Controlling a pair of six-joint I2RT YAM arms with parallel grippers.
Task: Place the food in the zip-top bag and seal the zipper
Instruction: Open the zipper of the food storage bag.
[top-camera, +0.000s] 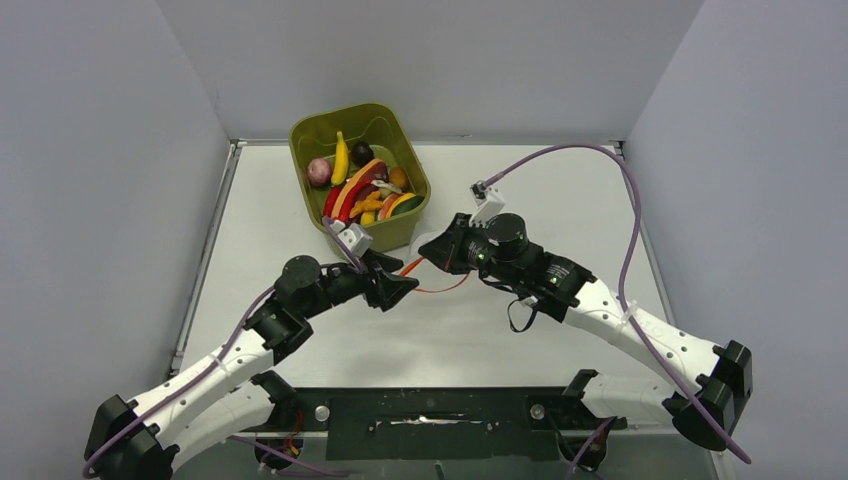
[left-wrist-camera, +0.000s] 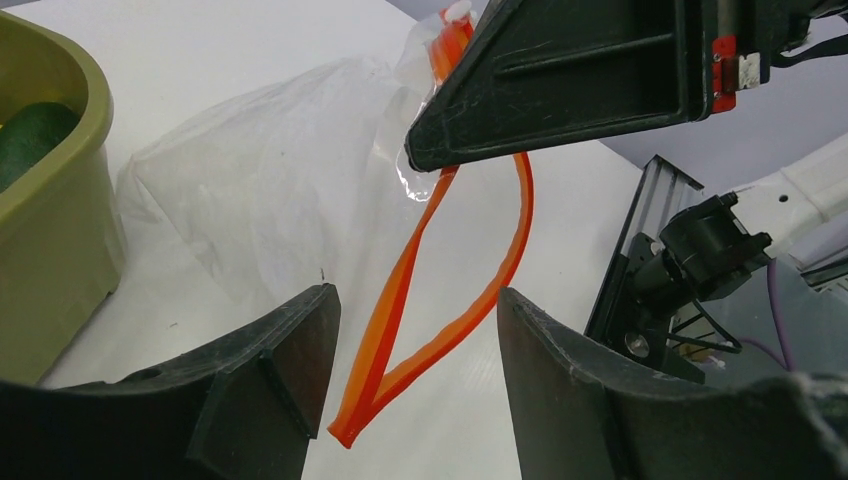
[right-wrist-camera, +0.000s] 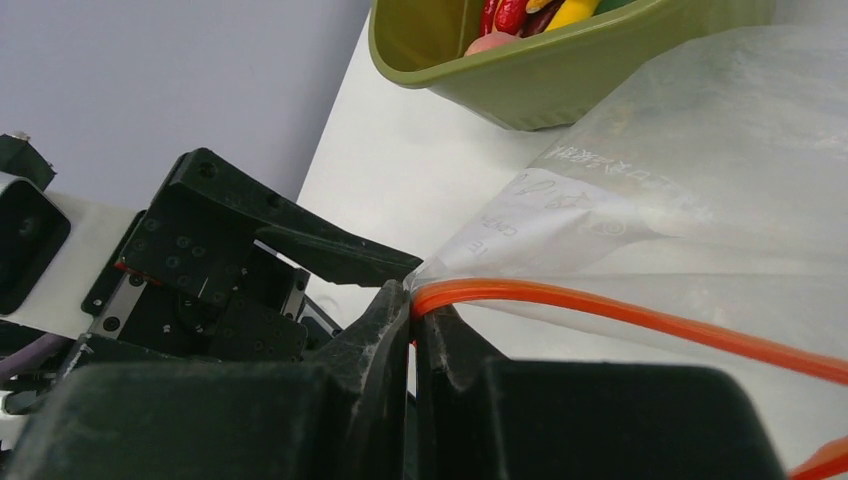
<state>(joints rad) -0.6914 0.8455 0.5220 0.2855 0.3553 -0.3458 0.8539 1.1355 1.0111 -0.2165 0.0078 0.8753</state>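
Observation:
The food (top-camera: 360, 185) lies piled in the olive-green bin (top-camera: 400, 225) at the back. The clear zip-top bag (left-wrist-camera: 270, 190) hangs floppy between the two grippers, its mouth parted. Its orange zipper (left-wrist-camera: 400, 310) runs as two strips that meet at one end. That end sits between the fingers of my left gripper (left-wrist-camera: 417, 298), which is open and not touching it. My right gripper (right-wrist-camera: 414, 295) is shut on the zipper (right-wrist-camera: 620, 315) at the other end of the mouth, holding that end up. No food shows inside the bag (right-wrist-camera: 700, 170).
The bin (right-wrist-camera: 560, 70) stands just beyond the bag, close to both grippers, and its wall (left-wrist-camera: 50, 220) fills the left of the left wrist view. Grey walls enclose the white table on three sides. A black mounting rail (top-camera: 430, 410) runs along the near edge.

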